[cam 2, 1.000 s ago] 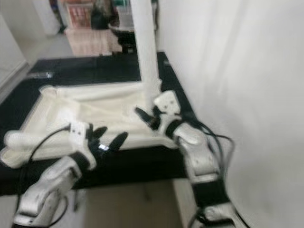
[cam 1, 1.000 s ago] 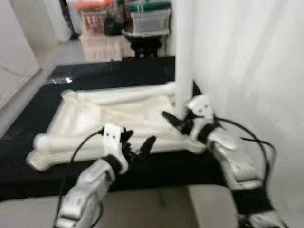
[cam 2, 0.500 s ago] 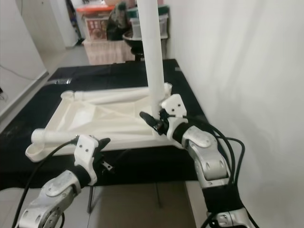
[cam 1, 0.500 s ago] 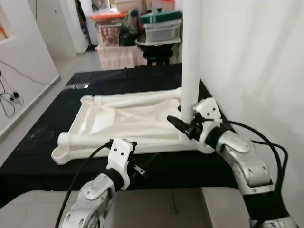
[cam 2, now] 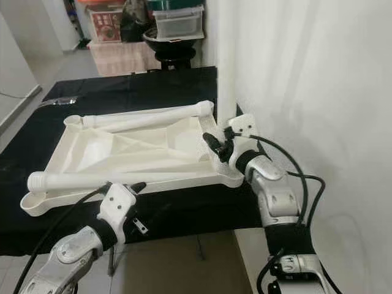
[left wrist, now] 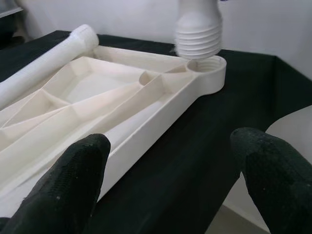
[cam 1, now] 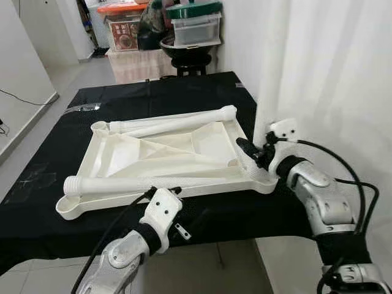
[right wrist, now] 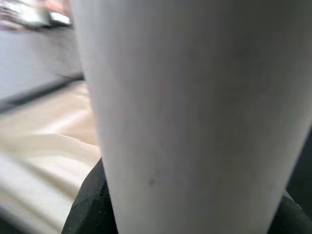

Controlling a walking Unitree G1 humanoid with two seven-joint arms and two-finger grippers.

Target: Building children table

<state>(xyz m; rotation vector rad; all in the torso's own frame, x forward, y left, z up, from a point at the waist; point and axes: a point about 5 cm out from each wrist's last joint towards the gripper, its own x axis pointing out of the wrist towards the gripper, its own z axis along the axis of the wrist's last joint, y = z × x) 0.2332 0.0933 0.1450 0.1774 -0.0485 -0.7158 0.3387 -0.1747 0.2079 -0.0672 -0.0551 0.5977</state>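
Observation:
A white plastic tabletop [cam 1: 208, 187] lies upside down on a black cloth [cam 1: 49, 165]. Three loose white legs rest on it, two along the far rim [cam 1: 177, 125] and one along the near rim [cam 1: 122, 182]. My right gripper [cam 1: 254, 147] is shut on a fourth leg [cam 1: 271, 67], held upright at the near right corner. That leg's threaded end [left wrist: 197, 36] sits just over the corner socket [left wrist: 212, 73]. My left gripper [left wrist: 170, 170] is open, its fingers [left wrist: 73, 180] wide apart, low before the tabletop's front edge.
A white wall [cam 1: 343, 73] runs close along the right side. Storage bins [cam 1: 193, 24] on a dark stool and a basket [cam 1: 125, 33] stand beyond the cloth's far edge. Tiled floor [cam 1: 202, 269] lies below its near edge, and a cable [cam 1: 21, 98] trails at the left.
The view has shifted and sharpened. My left gripper has drawn back from the tabletop's front edge. The right gripper keeps its hold on the upright leg at the corner.

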